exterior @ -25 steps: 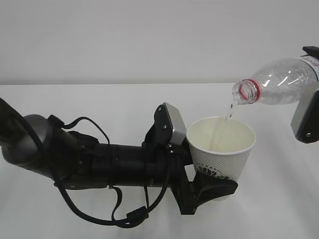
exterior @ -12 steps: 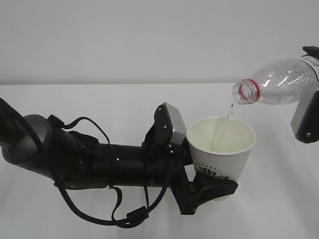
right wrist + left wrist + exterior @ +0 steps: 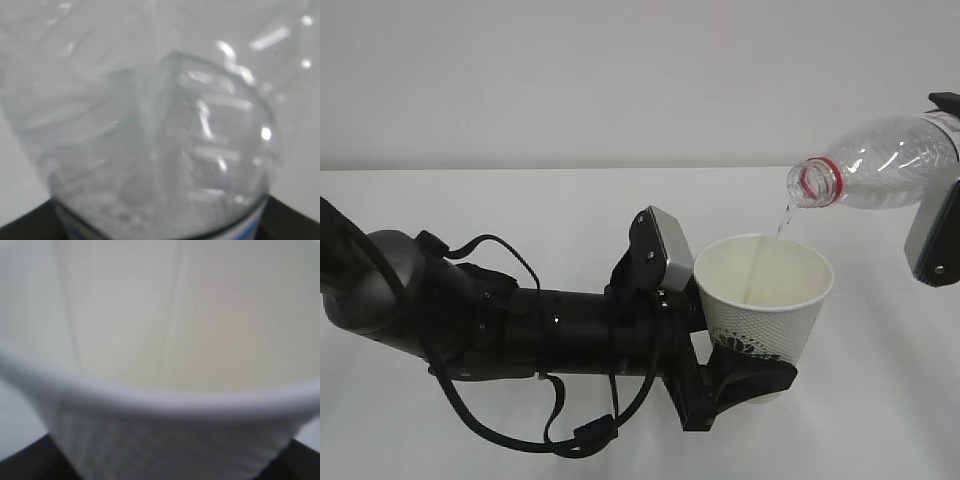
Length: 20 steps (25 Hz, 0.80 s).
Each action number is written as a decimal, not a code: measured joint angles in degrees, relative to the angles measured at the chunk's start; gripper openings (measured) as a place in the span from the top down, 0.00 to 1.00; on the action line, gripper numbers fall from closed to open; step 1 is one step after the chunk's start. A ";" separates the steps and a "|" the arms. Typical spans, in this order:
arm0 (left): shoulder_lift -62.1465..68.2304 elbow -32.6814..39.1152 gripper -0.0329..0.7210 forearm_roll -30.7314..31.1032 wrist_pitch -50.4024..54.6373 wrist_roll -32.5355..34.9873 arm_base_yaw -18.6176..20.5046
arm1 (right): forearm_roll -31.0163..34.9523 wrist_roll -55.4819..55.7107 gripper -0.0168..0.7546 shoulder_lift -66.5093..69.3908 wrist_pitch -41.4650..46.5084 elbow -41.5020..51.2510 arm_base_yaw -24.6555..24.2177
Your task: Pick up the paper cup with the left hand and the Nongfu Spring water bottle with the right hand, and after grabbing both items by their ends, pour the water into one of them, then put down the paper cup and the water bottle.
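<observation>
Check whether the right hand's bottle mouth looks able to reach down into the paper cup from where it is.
Probably yes. The Nongfu Spring water bottle is tilted mouth-down above the right rim of the paper cup, with only open air and a thin trickle of water between them.

Your exterior view is evenly and brightly lit, sharp throughout, with only faint soft shadows on the white bench (image 3: 440, 440). The black left arm (image 3: 520, 330) reads dark, with little surface detail. Your left wrist view is badly out of focus: the paper cup (image 3: 165, 365) fills it as a pale blur. Your right wrist view is equally soft; the water bottle (image 3: 165, 130) shows smeared white glints on its plastic.
</observation>
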 joint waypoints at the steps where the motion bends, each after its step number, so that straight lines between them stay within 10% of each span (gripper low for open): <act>1: 0.00 0.00 0.24 0.00 0.00 0.00 0.00 | 0.04 0.00 0.41 0.00 0.00 0.00 0.00; 20: 0.00 0.00 0.24 0.00 0.00 0.00 0.00 | 0.26 -0.09 0.41 0.00 -0.03 0.00 0.00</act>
